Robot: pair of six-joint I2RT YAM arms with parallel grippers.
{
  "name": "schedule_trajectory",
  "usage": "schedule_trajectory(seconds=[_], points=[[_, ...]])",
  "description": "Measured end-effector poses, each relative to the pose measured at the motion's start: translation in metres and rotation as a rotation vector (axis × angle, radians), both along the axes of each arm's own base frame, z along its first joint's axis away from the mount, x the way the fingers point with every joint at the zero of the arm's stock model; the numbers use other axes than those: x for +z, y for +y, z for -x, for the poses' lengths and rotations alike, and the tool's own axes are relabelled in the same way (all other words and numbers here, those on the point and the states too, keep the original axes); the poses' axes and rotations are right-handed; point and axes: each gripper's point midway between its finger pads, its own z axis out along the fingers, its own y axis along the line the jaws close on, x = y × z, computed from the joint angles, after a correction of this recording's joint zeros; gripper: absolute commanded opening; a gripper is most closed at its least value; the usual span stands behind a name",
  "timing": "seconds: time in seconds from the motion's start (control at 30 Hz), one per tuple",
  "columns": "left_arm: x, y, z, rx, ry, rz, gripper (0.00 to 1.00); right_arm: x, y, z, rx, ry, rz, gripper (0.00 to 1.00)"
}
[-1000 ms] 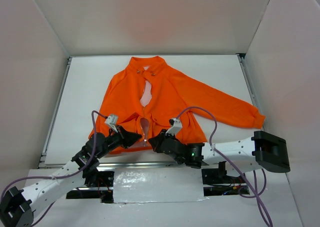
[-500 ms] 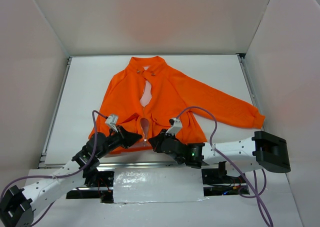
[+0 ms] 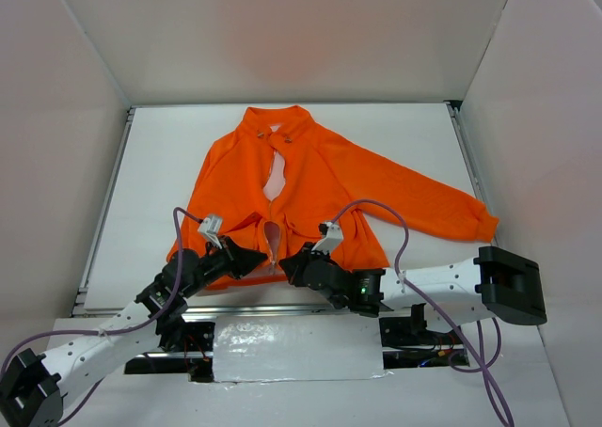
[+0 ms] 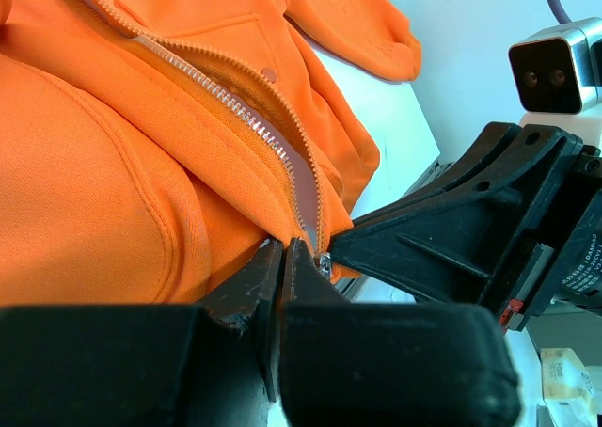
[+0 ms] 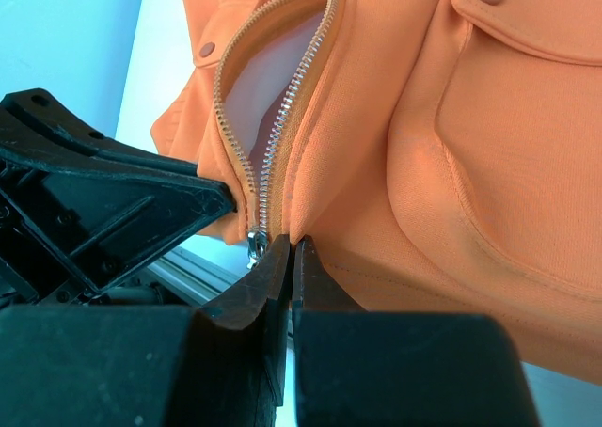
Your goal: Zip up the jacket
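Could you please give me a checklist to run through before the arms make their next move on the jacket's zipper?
1. Left gripper shut on the jacket hem: ok.
2. Right gripper shut on hem beside the zipper: ok.
3. Slider at the zipper's bottom end: ok.
4. Both zipper halves engaged in slider: cannot tell.
5. Slider held by a gripper: not ok, it sits outside both grips.
6. Zipper closed: not ok, lining shows.

Jacket: matt orange cloth, shiny metal zipper. Left hand, right hand: matt black plastic. Counter smooth.
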Motion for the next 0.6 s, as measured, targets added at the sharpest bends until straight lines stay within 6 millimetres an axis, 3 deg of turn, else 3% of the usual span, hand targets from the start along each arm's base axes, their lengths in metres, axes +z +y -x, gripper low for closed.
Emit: schedule_trajectory(seconds=[0.6], points=[[-0.0002, 0.0002, -0.0003, 0.002, 0.000, -0.001, 0.00, 0.0025, -0.0007, -0.0028, -0.012, -0.007, 0.009, 0.00]])
